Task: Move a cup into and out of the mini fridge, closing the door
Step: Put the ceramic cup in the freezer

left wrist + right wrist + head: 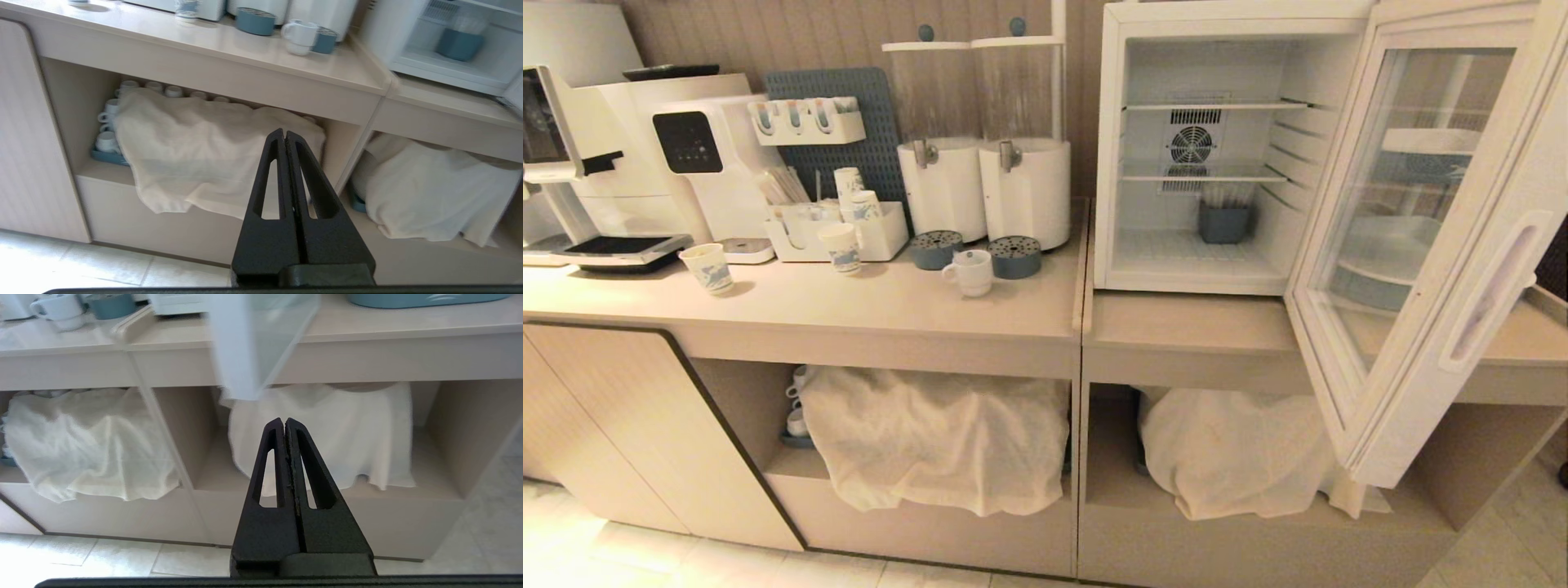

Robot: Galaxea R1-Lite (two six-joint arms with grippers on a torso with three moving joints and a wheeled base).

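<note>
Nothing done yet: the cup (pixel 970 271) sits on the counter (pixel 866 302) left of the mini fridge (pixel 1201 155), the door (pixel 1421 237) hangs wide open, left claw (pixel 284 136) and right claw (pixel 284 425) pressed together, empty, low before the counter.

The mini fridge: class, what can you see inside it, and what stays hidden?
Inside the mini fridge: two bare wire shelves, a rear fan grille and a blue-grey container on the floor. Its contents cannot be made out.
</note>
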